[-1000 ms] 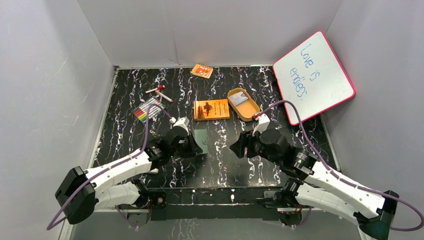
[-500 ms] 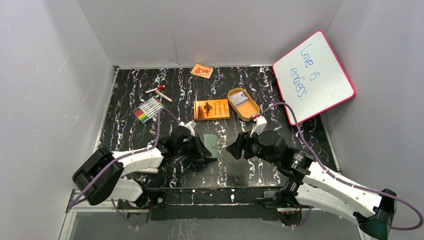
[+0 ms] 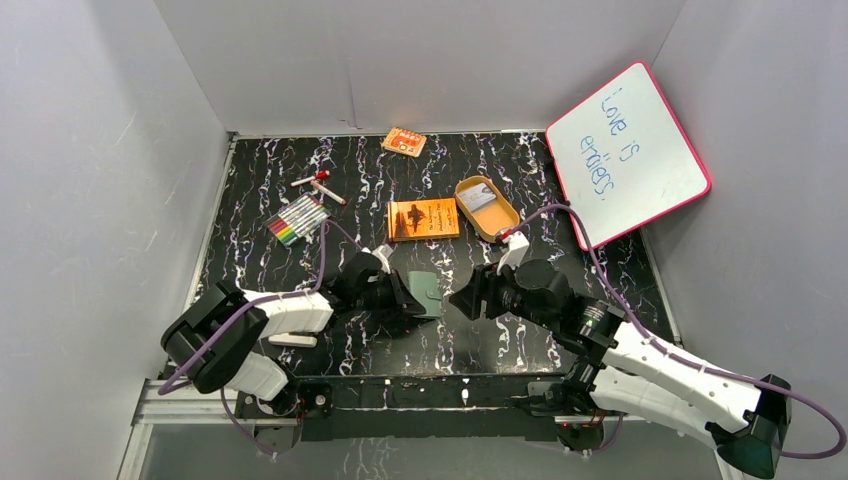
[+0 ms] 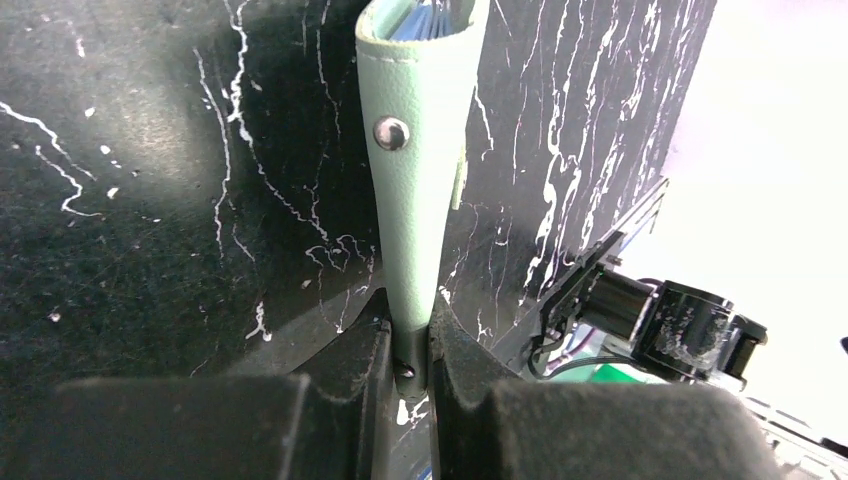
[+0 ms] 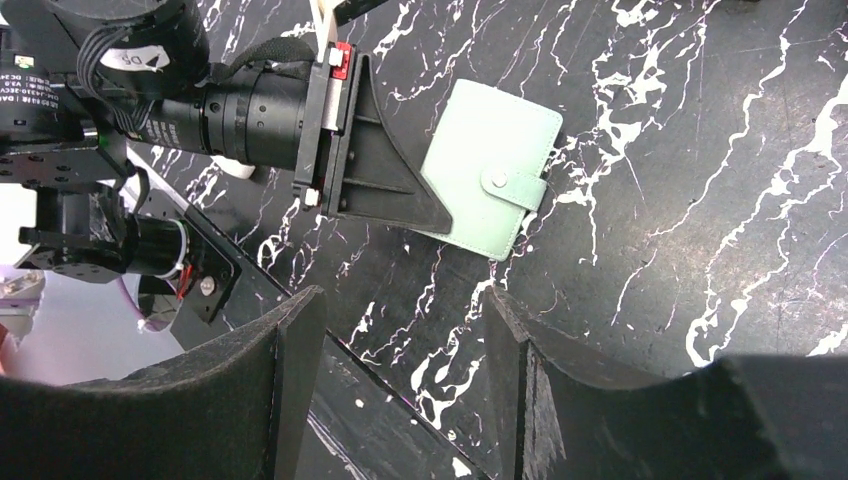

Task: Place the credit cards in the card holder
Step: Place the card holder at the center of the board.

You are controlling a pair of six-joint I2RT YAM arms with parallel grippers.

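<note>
Top external: book (image 3: 423,219) beyond card holder (image 3: 427,292)

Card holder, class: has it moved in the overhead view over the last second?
Yes. The card holder, pinched in the left tool, shifted rightward: from below the orange book's left end to below its middle.

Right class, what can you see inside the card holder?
The card holder is folded shut in the left hand; only pale blue pocket edges peek out. Whatever it holds is hidden.

The card holder (image 3: 430,291) is between left tool (image 3: 409,298) and right tool (image 3: 461,299); the book (image 3: 423,219) lies behind it.
</note>
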